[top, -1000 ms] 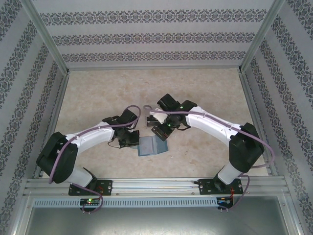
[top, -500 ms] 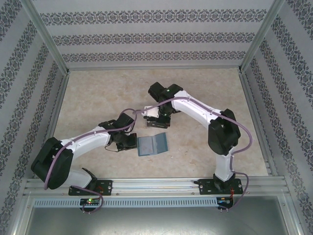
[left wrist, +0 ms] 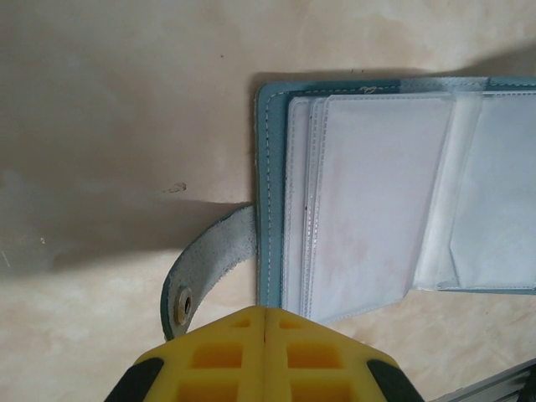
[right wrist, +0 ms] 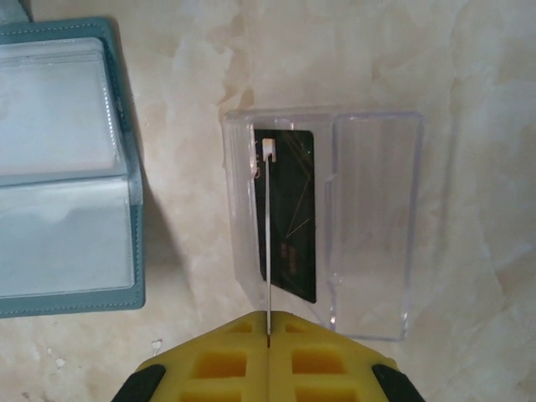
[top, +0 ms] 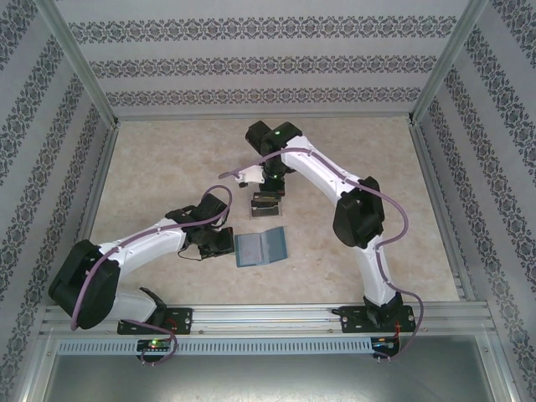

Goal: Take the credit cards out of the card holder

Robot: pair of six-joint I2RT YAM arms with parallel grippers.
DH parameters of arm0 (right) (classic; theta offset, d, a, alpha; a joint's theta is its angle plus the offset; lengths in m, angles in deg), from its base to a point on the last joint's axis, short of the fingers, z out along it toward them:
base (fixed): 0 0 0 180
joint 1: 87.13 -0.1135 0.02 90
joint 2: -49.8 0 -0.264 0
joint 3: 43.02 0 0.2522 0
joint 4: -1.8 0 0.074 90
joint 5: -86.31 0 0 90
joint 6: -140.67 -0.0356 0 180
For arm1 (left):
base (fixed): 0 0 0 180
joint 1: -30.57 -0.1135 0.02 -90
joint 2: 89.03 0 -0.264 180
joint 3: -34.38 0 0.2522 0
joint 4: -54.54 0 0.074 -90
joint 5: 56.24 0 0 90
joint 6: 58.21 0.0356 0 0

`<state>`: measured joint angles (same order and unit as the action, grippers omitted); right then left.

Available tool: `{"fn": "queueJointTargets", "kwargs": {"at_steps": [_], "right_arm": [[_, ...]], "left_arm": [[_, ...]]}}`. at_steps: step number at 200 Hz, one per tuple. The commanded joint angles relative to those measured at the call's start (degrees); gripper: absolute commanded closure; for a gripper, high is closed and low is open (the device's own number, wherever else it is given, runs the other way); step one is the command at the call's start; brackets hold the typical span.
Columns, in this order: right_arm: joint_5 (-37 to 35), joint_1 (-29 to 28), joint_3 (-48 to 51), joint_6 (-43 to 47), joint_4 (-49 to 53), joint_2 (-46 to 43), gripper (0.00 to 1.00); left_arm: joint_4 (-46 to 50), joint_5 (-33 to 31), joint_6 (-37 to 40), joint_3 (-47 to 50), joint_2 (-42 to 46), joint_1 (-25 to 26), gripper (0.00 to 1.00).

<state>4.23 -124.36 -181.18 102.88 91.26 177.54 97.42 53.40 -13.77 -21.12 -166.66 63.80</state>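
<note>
Over clear tray [right wrist: 368,209], R gripper [right wrist: 266,335] pinches credit card [right wrist: 268,251] edge-on; dark card [right wrist: 293,218] already inside. L gripper [left wrist: 265,314] shut, empty, by card holder [left wrist: 266,209]; sleeves [left wrist: 377,201] look empty.

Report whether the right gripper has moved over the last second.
Yes. The right gripper has drawn away from the card holder, toward the far side of the table; the card holder lies where it was.
</note>
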Motion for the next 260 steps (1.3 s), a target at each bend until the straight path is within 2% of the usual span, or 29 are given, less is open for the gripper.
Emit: {"fn": "queueJointTargets", "kwargs": {"at_steps": [1, 69, 187, 260], "right_arm": [[1.03, 0.33, -5.14, 2.46, 5.86, 3.23, 1.0], [0.05, 0.33, -14.22, 3.26, 10.3, 10.73, 1.0], [1.97, 0.33, -15.25, 2.0, 11.25, 14.44, 1.0], [-0.83, 0.67, -16.58, -0.57, 10.79, 12.92, 0.85]], "left_arm": [[-0.03, -0.37, -1.03, 0.49, 1.18, -0.78, 0.97], [0.63, -0.51, -0.94, 0.45, 1.5, -0.97, 0.97], [0.47, -0.7, -1.28, 1.11, 1.84, -1.12, 0.96], [0.65, -0.53, -1.11, 0.46, 1.25, -1.15, 0.96]]}}
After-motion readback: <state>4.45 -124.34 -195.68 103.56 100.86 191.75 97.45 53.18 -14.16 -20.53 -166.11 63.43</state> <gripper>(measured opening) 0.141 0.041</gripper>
